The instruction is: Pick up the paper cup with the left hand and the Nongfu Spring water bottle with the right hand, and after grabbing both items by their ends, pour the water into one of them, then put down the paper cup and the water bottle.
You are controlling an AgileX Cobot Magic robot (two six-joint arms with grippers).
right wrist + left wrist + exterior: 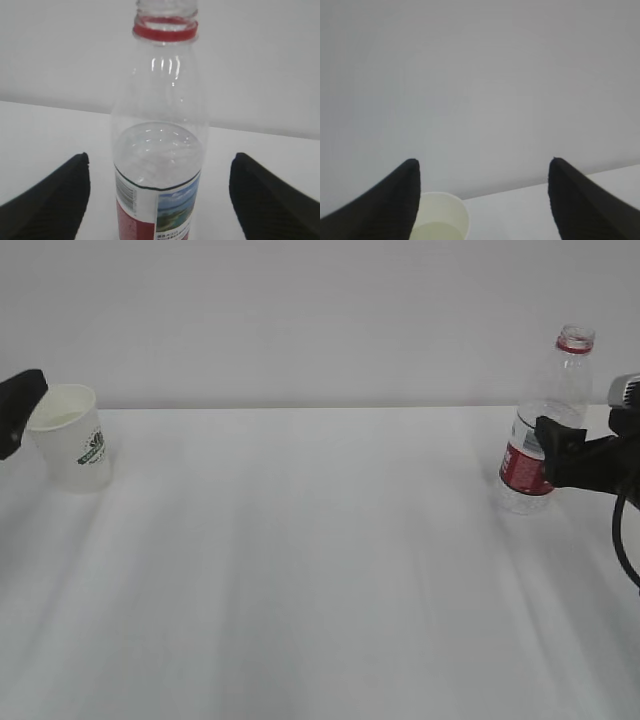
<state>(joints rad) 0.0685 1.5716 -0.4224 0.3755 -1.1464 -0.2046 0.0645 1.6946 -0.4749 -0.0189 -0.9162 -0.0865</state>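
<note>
Both hands gape at the pick-up: left hand [482, 200] beside paper cup [72, 438], right hand [159, 200] around Nongfu Spring water bottle [160, 150].

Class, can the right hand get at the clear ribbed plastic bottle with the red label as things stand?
Probably yes: the right hand is open, its fingers standing apart on either side of the upright clear ribbed plastic bottle with the red label, with nothing between them.

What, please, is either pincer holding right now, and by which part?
Nothing: both pincers stand open, apart from the white paper cup and clear red-labelled plastic bottle.
</note>
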